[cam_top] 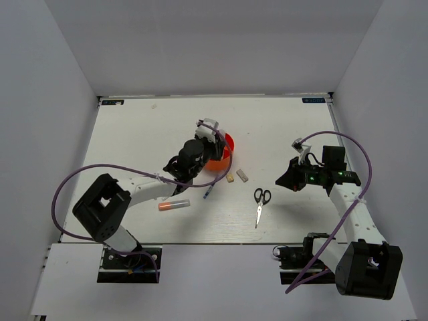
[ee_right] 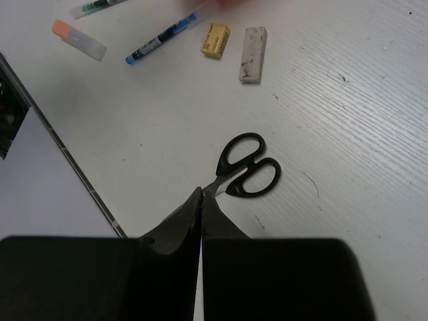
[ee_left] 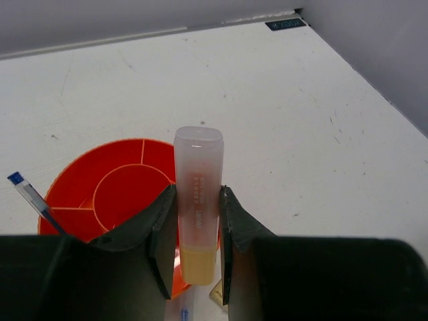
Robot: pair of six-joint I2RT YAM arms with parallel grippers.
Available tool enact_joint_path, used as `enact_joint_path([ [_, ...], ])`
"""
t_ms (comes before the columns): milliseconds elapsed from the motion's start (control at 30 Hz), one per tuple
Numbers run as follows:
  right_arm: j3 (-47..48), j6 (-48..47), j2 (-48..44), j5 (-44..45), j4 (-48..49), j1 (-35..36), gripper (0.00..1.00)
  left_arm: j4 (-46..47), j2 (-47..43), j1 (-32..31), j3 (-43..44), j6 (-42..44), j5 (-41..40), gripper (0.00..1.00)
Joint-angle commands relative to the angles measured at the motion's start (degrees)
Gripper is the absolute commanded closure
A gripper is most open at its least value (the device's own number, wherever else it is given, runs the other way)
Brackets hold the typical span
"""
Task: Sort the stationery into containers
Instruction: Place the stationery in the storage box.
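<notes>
Above the orange-red organizer, the left tool pinches a stubby marker tube between its two dark fingers, the jaws held partly apart by the tube's width. The tube is frosted clear plastic with a rounded, flat-sided body and a pale yellowish end pointing down toward the organizer. It stands lengthwise between the fingers, apart from the organizer below.

The organizer is round, glossy plastic, with a circular central well and ring compartments split by thin walls. A thin pen with a blue cap leans tilted in one ring compartment on the left.

Over on the right, the right tool has its fingers pressed together with nothing between them. It hangs near the scissors, which lie flat on the white worktop with black loop handles and narrow silver blades. Whether the tips touch the blades I cannot tell.

Beyond the scissors lie two small blocky erasers, one yellowish and one grey-white and smudged. Just beside them are a blue pen and an orange-capped clear marker. The worktop surface shows fine grain lines.
</notes>
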Motion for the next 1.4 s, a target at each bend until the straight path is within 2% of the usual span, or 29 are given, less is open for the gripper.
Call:
enact_joint_path([
  [0,1.23,-0.67,-0.36,-1.91,0.74,0.19,1.0,5.17,-0.79,-1.4,-0.42,2.95,-3.67,0.99],
  [367,1.15,-0.85,-0.62,-2.18,0.57,0.1,1.0,10.88,2.81,-5.98,-0.33,15.78,-11.41,0.99],
  [867,1.06,-1.2,-0.62,-2.62,0.57,0.19,1.0,11.59,5.54,-5.98,0.73,19.74,-13.17,0.99],
  [1267,1.06,-1.2,-0.53,-2.88,0.39,0.1,1.0,11.94,6.95,-6.07,0.2,19.04,-14.93,0.99],
  [1367,1.06,-1.38,-0.53,-3.06,0.39,0.1,1.0,11.68,5.99,-6.07,-0.5,18.07,-15.46,0.91],
])
